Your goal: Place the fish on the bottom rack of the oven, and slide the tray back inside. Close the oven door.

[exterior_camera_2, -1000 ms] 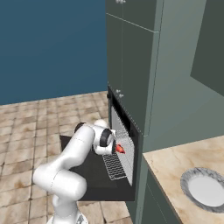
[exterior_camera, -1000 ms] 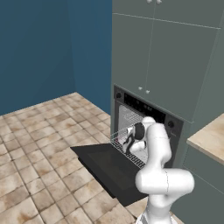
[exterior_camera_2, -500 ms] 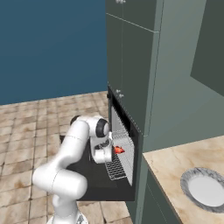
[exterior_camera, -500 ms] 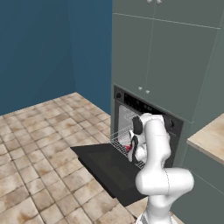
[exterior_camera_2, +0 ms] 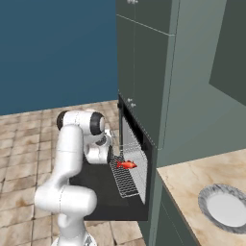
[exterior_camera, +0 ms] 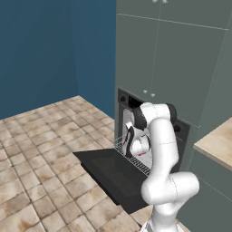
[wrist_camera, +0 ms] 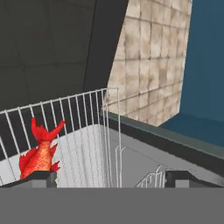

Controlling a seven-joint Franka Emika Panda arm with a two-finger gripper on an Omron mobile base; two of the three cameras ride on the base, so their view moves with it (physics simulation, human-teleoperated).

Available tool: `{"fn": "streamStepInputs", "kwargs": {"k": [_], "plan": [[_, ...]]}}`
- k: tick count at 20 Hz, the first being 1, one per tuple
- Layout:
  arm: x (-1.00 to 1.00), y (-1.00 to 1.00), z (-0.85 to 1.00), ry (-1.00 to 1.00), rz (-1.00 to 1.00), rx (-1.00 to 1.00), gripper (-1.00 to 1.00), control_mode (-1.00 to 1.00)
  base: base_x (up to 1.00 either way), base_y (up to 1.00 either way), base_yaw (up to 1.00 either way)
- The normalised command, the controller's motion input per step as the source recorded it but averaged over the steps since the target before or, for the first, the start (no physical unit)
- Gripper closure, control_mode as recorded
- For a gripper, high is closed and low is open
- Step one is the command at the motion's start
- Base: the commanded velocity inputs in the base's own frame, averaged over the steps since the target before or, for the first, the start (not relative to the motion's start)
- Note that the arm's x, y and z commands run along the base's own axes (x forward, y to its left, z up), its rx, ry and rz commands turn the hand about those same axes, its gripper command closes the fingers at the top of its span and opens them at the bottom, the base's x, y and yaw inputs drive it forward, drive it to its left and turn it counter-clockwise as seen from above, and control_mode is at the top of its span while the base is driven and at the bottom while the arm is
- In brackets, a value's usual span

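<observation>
End effector (wrist_camera: pixel 111 178) wide; fish (exterior_camera_2: pixel 127 165) on bottom rack (exterior_camera_2: pixel 126 180)

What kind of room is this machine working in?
It looks like a home kitchen, computer-rendered: a black built-in wall oven set among grey-green cabinets, its oven door dropped open, and a plate on a marbled counter.

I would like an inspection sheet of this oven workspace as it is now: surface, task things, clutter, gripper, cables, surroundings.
Surface: tiled floor; light counter beside the oven.
Job's things: fish lies on the bottom rack, which is pulled out over the open oven door; oven open.
Clutter: grey-rimmed white plate on the counter.
Gripper: gripper open, holding nothing, next to the fish.
Cables: nothing seen.
Surroundings: grey-green cabinets, blue wall.
</observation>
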Motion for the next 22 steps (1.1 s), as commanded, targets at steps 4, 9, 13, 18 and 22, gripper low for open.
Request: {"fn": "streamStepInputs", "kwargs": {"k": [4, 9, 13, 18, 22], "plan": [[-0.66, 1.00, 0.32, 0.04, 0.07, -0.26, -1.00, -1.00, 0.00, 0.00, 0.00], [-0.65, 0.87, 0.01, 0.03, 0.09, -0.23, -1.00, -1.00, 0.00, 0.00, 0.00], [-0.78, 0.47, -0.11, 0.00, 0.07, -0.13, -1.00, -1.00, 0.00, 0.00, 0.00], [-0.33, 0.13, -0.06, 0.01, 0.01, -0.02, -1.00, -1.00, 0.00, 0.00, 0.00], [0.00, 0.00, -0.41, 0.04, 0.01, 0.00, -1.00, -1.00, 0.00, 0.00, 0.00]]}}
